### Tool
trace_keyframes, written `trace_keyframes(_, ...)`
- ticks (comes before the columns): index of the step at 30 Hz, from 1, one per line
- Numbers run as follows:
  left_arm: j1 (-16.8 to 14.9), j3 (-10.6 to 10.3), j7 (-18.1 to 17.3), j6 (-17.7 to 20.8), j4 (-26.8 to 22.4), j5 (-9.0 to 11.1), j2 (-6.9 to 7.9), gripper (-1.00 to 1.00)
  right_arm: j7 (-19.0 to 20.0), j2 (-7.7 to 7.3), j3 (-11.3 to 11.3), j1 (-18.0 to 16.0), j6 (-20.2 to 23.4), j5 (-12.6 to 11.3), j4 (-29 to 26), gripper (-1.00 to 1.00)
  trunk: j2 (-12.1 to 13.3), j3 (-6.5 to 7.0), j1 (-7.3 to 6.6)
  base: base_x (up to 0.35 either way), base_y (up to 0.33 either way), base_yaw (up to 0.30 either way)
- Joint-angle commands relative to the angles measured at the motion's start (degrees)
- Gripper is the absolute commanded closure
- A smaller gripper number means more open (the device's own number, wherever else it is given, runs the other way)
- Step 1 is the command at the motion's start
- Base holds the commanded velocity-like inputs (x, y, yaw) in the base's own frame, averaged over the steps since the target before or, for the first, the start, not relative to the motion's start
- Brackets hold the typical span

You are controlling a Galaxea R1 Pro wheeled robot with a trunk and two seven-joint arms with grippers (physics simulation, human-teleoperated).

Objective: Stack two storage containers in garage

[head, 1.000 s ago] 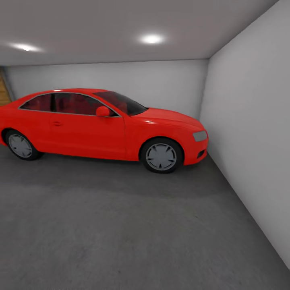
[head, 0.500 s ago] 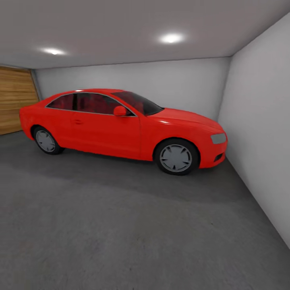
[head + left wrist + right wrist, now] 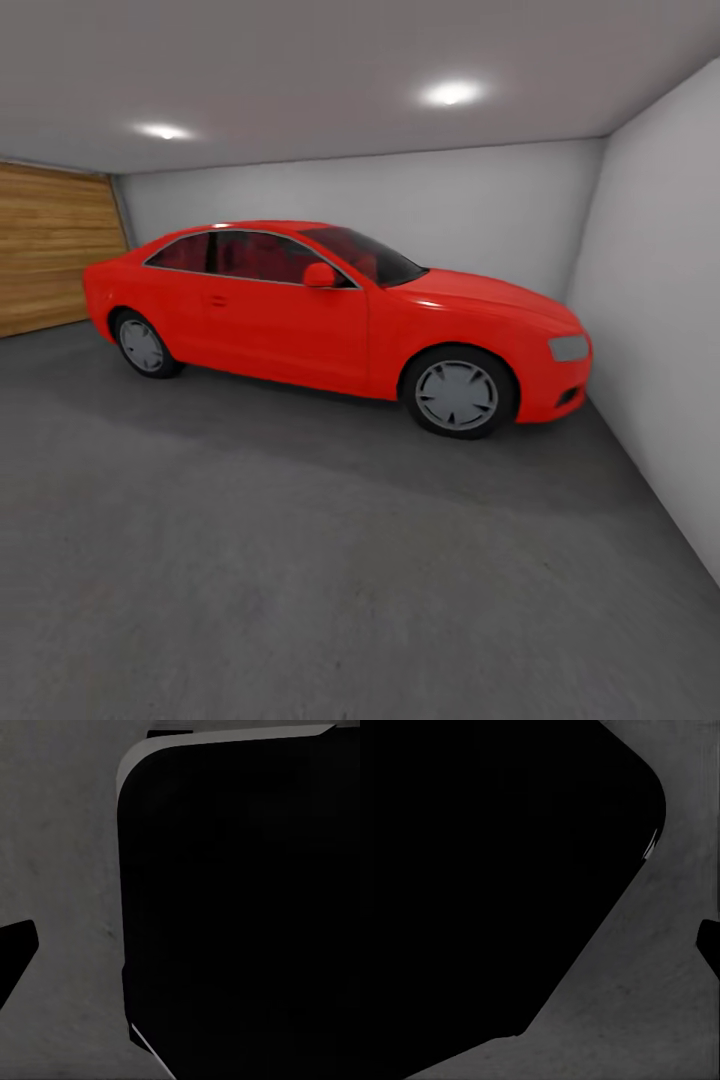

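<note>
Head view has the red car (image 3: 340,320); wrist views show floor (image 3: 60,855), gripper states unclear

Open floor (image 3: 300,580): bare concrete across the near garage.
Obstacles: red car (image 3: 340,310) ahead; side wall (image 3: 670,330) at right.

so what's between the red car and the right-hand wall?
Head view: just a narrow strip of grey floor between the car nose and the pale wall.
</note>
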Motion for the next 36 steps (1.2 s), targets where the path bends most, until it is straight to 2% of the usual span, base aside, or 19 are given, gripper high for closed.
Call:
trace_keyframes(1,0.0,0.0,0.0,-0.1,0.0,0.0,0.00,-1.00,0.0,0.00,0.1,0.0,-0.2,-0.1,0.0,-1.00,0.0,-0.04,0.00,0.000,0.000,0.269)
trace_keyframes(36,0.0,0.0,0.0,-0.1,0.0,0.0,0.00,-1.00,-0.1,0.00,0.1,0.0,-0.2,-0.1,0.0,-1.00,0.0,-0.04,0.00,0.000,0.000,0.275)
